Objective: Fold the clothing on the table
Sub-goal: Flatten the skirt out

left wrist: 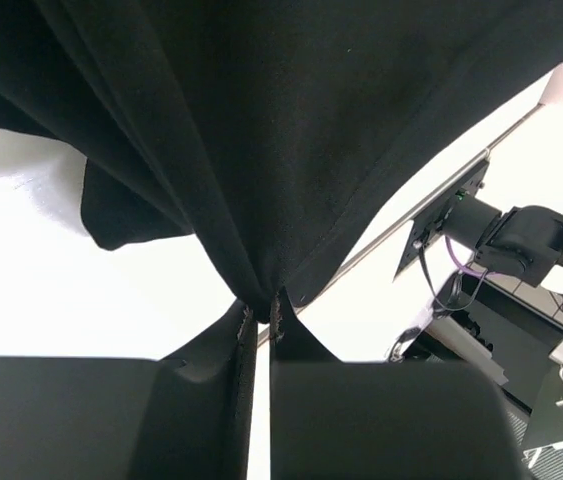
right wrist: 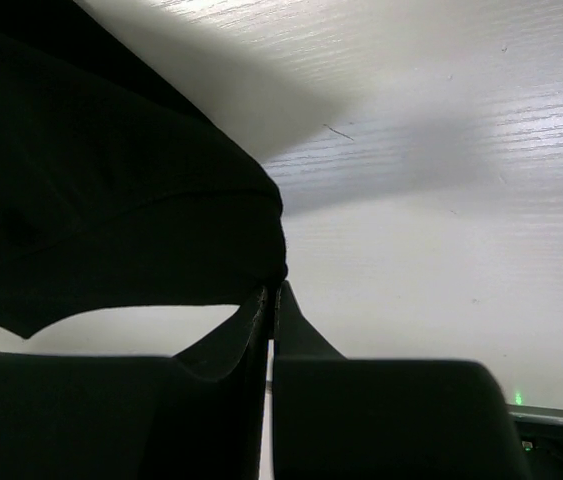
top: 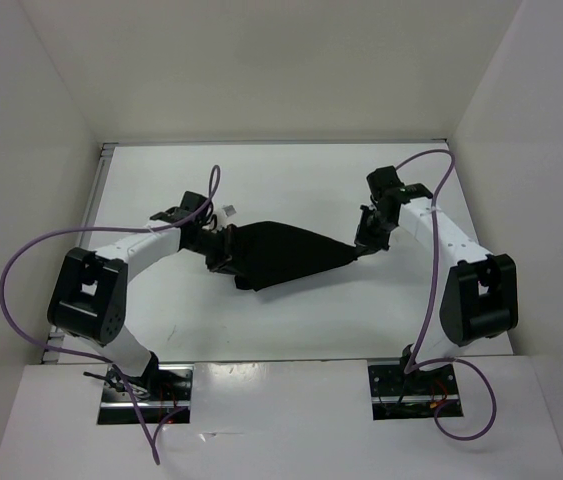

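Showing in the top view: one white desk (top: 291, 330), its thin metal rim (top: 109, 148) running along the far edge, and three white walls (top: 261, 70) closing it in at left, far side and right. Two arms (top: 126, 250) are reaching inward, trailing two purple cables (top: 431, 290) from two mounting plates (top: 146, 392) at the near edge. One black clothing (top: 286, 255) is stretching over the middle of the desk between the left pincer (top: 223, 250) and the right pincer (top: 366, 240).

Left wrist view: the left pincer is pinching a gathered corner of the clothing between nearly closed tips, and the fabric is fanning out above the desk.

Right wrist view: the right pincer is gripping one edge of the clothing, closed tight, and the fabric is casting a shadow on the desk.
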{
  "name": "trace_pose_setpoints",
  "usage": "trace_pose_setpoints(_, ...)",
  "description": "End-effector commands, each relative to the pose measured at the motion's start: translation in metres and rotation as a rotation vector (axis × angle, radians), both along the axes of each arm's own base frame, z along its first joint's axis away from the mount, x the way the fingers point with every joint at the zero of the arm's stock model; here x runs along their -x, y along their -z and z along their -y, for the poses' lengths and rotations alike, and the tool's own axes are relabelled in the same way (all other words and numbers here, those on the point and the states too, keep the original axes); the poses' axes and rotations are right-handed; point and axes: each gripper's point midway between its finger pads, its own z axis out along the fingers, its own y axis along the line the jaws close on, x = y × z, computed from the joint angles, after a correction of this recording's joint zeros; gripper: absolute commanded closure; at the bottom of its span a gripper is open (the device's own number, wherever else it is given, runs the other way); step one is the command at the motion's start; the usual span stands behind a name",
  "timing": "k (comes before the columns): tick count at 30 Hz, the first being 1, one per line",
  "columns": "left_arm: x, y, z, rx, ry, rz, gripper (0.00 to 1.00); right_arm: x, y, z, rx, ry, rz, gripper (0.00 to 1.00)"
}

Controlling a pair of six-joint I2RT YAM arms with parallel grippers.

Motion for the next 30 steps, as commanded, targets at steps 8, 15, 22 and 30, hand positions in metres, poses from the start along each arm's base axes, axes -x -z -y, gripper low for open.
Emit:
trace_pose_setpoints(8,-0.020,-0.027,0.003,0.020,-0.033,0.117,1.00,-0.003,-0.014,0.006,0.001,0.022,0.053,1.00)
trace_pose_setpoints(15,-0.086,-0.163,0.002,0.166,-0.076,0.435,1.00,-0.055,-0.113,0.011,0.027,0.029,0.350,1.00)
trace_pose_setpoints(22,-0.134,-0.227,0.000,0.306,-0.033,0.539,1.00,-0.091,-0.211,0.008,0.022,-0.018,0.616,1.00)
trace_pose_setpoints(30,-0.089,-0.257,0.000,0.407,0.072,0.596,1.00,-0.065,-0.244,-0.001,-0.020,-0.099,0.711,1.00)
